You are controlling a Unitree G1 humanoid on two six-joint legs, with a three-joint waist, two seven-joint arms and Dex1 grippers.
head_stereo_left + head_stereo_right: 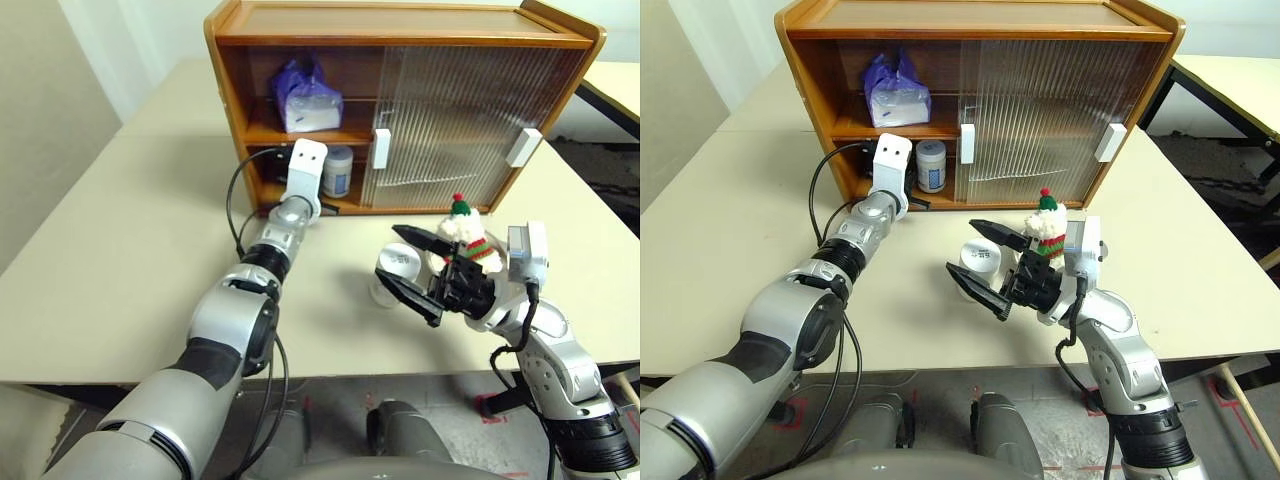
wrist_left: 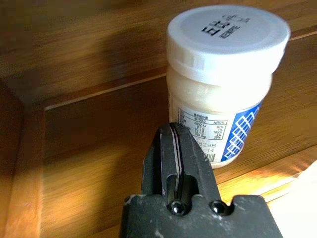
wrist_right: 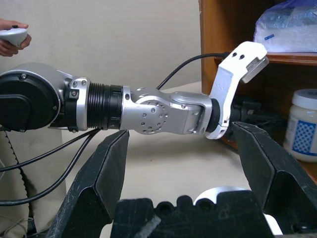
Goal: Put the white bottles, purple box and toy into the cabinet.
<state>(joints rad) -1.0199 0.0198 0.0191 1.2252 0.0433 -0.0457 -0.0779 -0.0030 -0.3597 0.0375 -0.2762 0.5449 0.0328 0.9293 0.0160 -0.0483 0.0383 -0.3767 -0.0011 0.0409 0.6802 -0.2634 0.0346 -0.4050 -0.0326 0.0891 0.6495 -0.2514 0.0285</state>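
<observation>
One white bottle [image 1: 338, 170] shelved in cabinet [image 1: 400, 40]; left end effector [image 2: 174, 148] pinched empty beside it, right end effector [image 1: 418, 270] gaping over second bottle [image 1: 395, 272], mid-bench.

Table [image 1: 120, 290]: pale cream top, bearing everything in the scene.
Second table [image 1: 615, 85]: same pale top with a dark edge, standing apart at the far right.
Floor [image 1: 1060, 440]: grey, with red tape marks below the near table edge.
Person's hand [image 3: 11, 40]: at the frame edge in the right wrist view, holding a small white device [image 3: 14, 33].
</observation>
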